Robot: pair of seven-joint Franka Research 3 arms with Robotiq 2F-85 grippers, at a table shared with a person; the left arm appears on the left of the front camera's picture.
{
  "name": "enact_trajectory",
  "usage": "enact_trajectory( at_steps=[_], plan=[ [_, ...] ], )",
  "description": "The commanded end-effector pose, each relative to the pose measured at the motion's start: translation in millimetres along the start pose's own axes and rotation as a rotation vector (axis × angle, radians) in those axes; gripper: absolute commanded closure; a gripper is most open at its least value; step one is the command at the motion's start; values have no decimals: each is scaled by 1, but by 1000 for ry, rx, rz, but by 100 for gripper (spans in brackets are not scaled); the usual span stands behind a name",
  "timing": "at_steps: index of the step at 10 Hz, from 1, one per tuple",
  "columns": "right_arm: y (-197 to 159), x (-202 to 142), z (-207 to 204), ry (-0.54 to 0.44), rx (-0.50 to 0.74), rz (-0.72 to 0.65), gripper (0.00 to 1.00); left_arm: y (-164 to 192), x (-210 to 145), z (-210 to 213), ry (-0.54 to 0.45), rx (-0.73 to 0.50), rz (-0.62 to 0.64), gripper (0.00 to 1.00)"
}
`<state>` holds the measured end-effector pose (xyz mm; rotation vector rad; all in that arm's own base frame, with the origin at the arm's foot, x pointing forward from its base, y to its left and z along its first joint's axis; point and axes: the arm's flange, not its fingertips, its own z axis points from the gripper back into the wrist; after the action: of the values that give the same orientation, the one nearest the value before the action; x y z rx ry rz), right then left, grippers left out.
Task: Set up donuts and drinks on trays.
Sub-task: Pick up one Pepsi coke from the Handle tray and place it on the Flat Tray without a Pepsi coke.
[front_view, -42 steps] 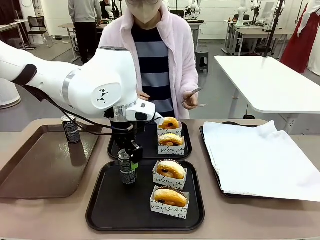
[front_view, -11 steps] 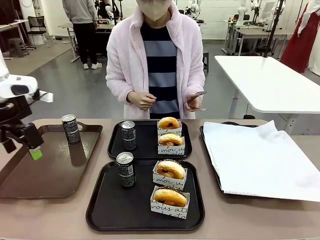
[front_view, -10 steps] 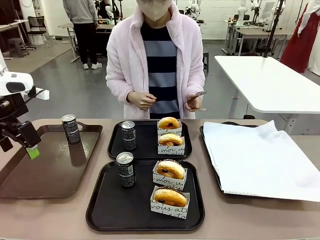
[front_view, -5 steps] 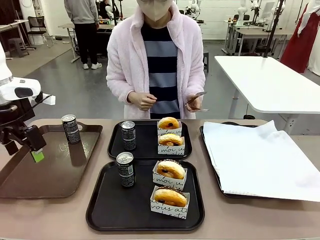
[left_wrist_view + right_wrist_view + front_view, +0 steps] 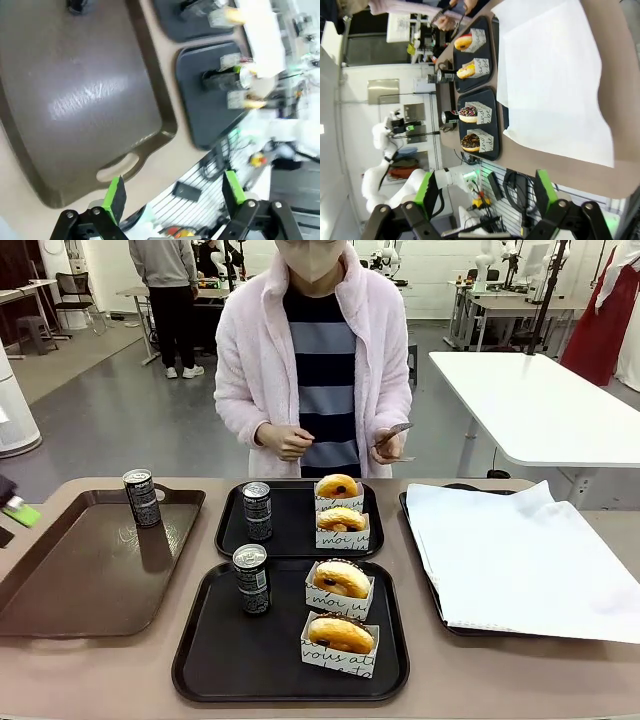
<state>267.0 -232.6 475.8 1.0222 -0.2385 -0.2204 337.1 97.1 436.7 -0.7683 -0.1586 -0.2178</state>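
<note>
1. Trays: two glossy black square plastic trays, rounded corners, raised rims, lying mid-tabletop. Near tray (image 5: 200, 660) sits toward the robot's edge; far tray (image 5: 295, 540) toward the person's edge, the two just beside each other.
2. Donuts: four golden-brown rings, each in a white paper sleeve with black script. Two on the near tray (image 5: 341, 577) (image 5: 340, 635), two on the far tray (image 5: 338, 486) (image 5: 341, 519). Icing is hard to make out from the front.
3. Drinks: slim dark cans, white lettering, silver tops, all upright. One on the near tray (image 5: 251, 579), one on the far tray (image 5: 257, 511), a third (image 5: 141, 497) at the far corner of the brown tray.
4. Brown tray (image 5: 60, 590): matte rectangular, cut-out handles, at the tabletop's left edge.
5. White paper sheet (image 5: 520, 560): creased, covering a dark tray at the right edge, hiding most of it.
6. Left pincer (image 5: 172, 192): released, green pads wide apart, nothing between them; cut off at the picture's left edge in the front view.
7. Right pincer (image 5: 482, 192): released, grasping nothing.
8. Person's hands (image 5: 287, 441) at the far edge hold thin metal tongs.
</note>
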Motion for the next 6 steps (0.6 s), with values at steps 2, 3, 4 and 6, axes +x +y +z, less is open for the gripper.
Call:
enact_trajectory(
  at_steps=[2,3,4,6],
  plan=[
    [1,0,-1,-7,22,20,0,50,-5,23,-188,-506,33,0],
    [1,0,-1,-7,22,20,0,60,-16,31,-273,-547,78,0],
    [1,0,-1,-7,22,20,0,66,-21,36,-280,-564,88,0],
    [1,0,-1,-7,22,20,0,76,-24,47,-261,-575,113,0]
  ],
)
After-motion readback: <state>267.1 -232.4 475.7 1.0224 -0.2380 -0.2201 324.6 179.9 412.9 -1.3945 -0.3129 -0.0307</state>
